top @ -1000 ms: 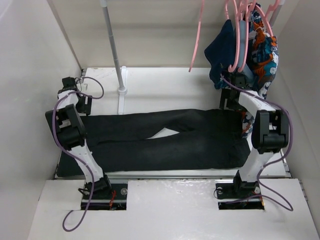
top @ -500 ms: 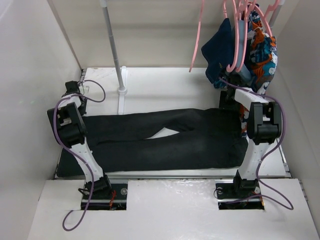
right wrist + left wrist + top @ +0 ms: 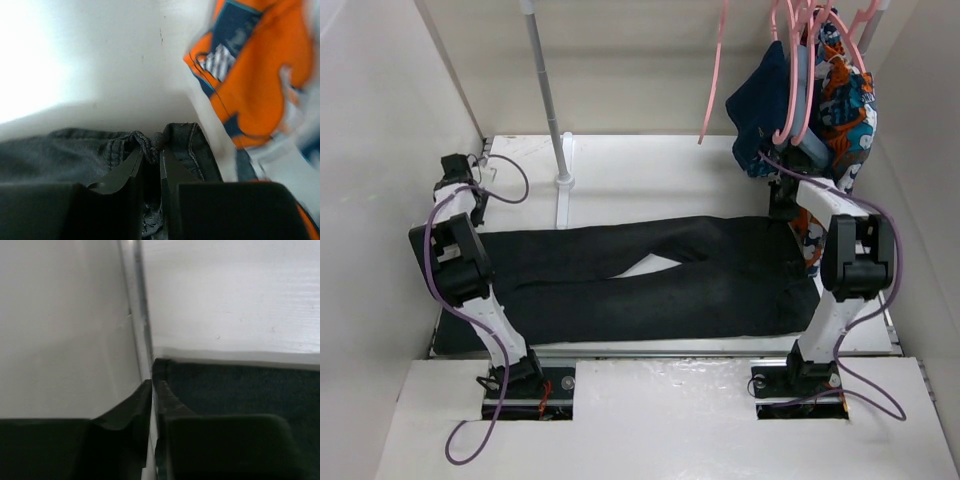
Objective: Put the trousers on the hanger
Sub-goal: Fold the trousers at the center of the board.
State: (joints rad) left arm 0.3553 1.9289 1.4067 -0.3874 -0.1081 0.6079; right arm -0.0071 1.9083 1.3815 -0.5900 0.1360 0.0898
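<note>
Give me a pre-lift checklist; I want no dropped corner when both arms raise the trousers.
1. Right gripper pinches the waistband of the trousers: ok.
2. Left gripper holds the leg end: cannot tell; shut at the fabric's corner.
3. Trousers lie flat, legs uncrossed: ok.
4. Bare hanger hangs free: ok.
5. Patterned garment clear of the right gripper: cannot tell; it hangs close beside.

Left gripper pinched closed, held low; right gripper clamped narrow, likewise low
</note>
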